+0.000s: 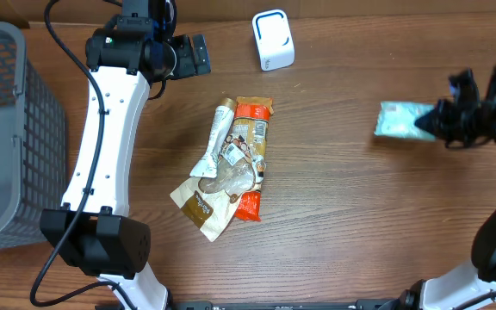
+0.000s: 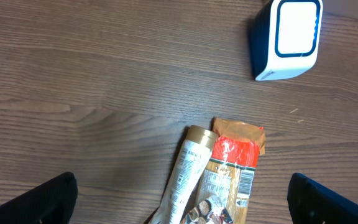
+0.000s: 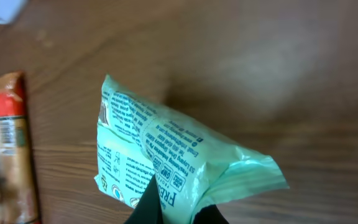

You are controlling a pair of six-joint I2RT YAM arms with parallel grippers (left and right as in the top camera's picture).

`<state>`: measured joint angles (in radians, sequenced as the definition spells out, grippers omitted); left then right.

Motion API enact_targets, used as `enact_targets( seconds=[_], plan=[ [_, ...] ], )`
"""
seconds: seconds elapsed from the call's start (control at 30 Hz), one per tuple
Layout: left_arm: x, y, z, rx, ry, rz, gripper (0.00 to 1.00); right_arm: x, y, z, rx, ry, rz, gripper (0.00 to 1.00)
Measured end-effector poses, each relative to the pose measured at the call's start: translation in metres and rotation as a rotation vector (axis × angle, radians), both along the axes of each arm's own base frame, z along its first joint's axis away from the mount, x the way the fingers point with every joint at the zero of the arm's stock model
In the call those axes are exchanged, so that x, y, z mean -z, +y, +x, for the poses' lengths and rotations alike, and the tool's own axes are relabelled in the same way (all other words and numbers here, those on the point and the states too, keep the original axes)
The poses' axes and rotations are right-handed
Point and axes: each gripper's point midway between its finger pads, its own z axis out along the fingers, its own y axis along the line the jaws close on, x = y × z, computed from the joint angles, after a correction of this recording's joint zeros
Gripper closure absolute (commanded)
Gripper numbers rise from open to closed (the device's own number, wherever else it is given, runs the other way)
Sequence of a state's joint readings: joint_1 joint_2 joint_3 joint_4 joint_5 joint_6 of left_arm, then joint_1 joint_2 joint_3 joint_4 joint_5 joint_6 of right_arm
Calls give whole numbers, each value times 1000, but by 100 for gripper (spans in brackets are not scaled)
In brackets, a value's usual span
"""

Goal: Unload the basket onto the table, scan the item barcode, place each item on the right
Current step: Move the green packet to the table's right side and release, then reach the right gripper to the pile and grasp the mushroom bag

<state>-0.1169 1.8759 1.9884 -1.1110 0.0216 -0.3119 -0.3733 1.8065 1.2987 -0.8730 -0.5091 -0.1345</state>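
Green packet (image 3: 166, 155) pinched by edge in right pincer (image 3: 178, 210); left pincer (image 1: 197, 54) wide.

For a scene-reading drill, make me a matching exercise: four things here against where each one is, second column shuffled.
1 white scanner
2 mint-green packet
3 grey basket
4 orange wrapper

A far left
B middle of the scene
C pinched in the right gripper
D far side, standing alone

Pairs: 1-D, 2-C, 3-A, 4-B
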Motion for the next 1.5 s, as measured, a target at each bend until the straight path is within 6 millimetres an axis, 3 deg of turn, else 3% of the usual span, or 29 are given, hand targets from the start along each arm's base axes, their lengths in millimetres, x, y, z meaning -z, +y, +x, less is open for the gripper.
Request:
enact_targets(
  seconds=[0.17,0.2,0.27,0.47,0.57,0.73,0.77,0.83,0.93,1.0,1.07,1.3,1.4,1.5],
  plan=[
    [0,0,0,0,1,0,0,30,0,-16,2,16,13,74],
    [0,0,0,0,0,0,0,33,1,-19,0,23,17,55],
    [0,0,0,0,0,0,0,39,3,-24,4,43,20,34],
    [0,0,0,0,0,0,0,40,3,-34,39,107,29,10],
    [0,0,0,0,0,0,0,23,2,-38,63,167,52,0],
    [0,0,0,0,1,0,0,-46,10,-8,32,99,61,0],
    [0,0,0,0,0,0,0,-65,27,6,-14,35,91,0],
    [0,0,0,0,0,0,0,-82,62,17,-104,-33,162,0],
    [0,0,0,0,0,0,0,-92,118,19,-243,-72,237,0],
    [0,0,0,0,0,0,0,-94,173,12,-371,-84,275,0],
    [0,0,0,0,0,0,0,-89,205,9,-415,-81,279,8],
    [0,0,0,0,0,0,0,-51,307,-21,-468,-21,267,13],
    [0,0,0,0,1,0,0,-33,336,-40,-456,22,279,19],
    [0,0,0,0,0,0,0,-17,342,-51,-424,66,274,23]
  ],
)
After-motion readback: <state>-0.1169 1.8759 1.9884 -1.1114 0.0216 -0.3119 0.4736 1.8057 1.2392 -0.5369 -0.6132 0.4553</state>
